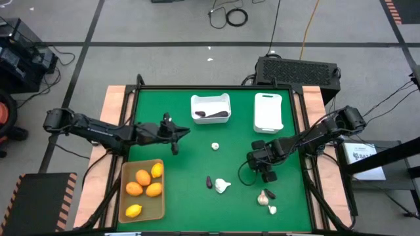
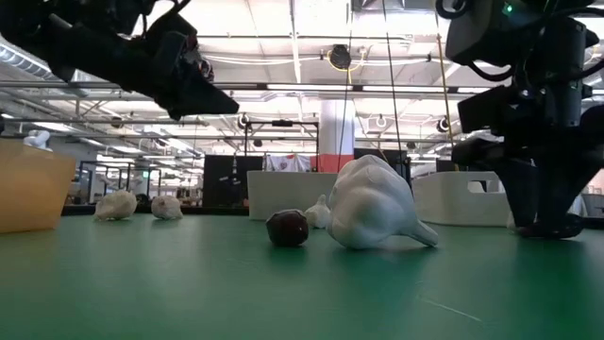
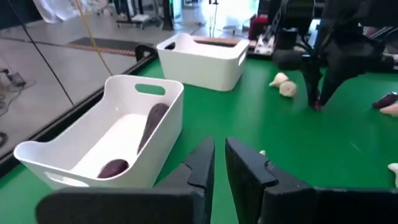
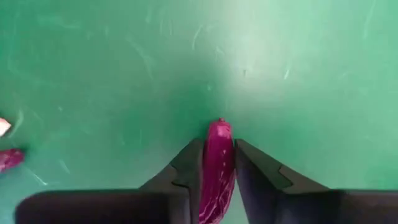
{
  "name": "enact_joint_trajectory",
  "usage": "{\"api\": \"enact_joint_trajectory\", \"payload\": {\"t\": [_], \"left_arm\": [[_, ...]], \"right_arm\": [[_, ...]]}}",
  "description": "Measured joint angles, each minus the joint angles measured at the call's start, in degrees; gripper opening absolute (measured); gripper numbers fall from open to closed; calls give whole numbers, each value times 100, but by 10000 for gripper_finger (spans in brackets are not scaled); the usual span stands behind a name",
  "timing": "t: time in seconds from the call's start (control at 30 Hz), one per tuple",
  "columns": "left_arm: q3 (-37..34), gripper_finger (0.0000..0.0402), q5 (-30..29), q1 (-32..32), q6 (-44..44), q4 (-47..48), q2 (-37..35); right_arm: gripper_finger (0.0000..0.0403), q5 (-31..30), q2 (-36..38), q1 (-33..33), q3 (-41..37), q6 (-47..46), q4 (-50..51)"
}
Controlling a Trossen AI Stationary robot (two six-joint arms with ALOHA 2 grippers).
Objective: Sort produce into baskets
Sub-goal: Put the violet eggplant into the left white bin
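A: bins?
B: tan tray (image 1: 161,208) front-left w/ 5 orange/yellow fruits (image 1: 143,177). Squarish white bin (image 1: 210,100): eggplants (image 1: 216,114). Narrow white bin (image 1: 268,111): contents can't tell.
A: grippers?
B: right gripper (image 4: 217,163) pinching eggplant piece (image 4: 217,168) over mat (image 1: 197,151). Left gripper (image 3: 219,160) nearly closed, nothing held, near squarish bin.

The right tool (image 4: 217,163) points straight down, fingers clamped (something between them), the left tool (image 3: 219,163) nearly shut.

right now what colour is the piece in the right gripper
Glossy purple eggplant piece, clearest in the right wrist view.
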State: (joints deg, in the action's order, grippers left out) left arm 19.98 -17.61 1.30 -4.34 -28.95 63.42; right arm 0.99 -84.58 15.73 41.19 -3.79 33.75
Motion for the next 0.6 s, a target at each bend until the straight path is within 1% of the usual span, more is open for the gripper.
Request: {"api": "enact_joint_trajectory", "payload": {"t": [0.13, 0.27, 0.33, 0.5, 0.53, 0.6], "left_arm": [[-95, 47, 17, -2, 31, -225, 0], [-95, 47, 20, -2, 35, -212, 0], [-95, 47, 20, -2, 42, -212, 0], [-95, 47, 22, -4, 59, -210, 0], [-95, 47, 22, -4, 54, -208, 0], [-95, 47, 23, -4, 39, -208, 0]], "right_arm": [[48, 0, 0, 0, 151, -16, -202], [30, -64, 0, -26, 642, 155, -229], [26, -332, 0, -77, 955, 362, -230], [23, -1342, 0, -437, 1707, 1332, -417], [23, -1457, 0, -576, 1823, 1504, -542], [23, -1480, 0, -905, 2038, 1821, -811]]}}
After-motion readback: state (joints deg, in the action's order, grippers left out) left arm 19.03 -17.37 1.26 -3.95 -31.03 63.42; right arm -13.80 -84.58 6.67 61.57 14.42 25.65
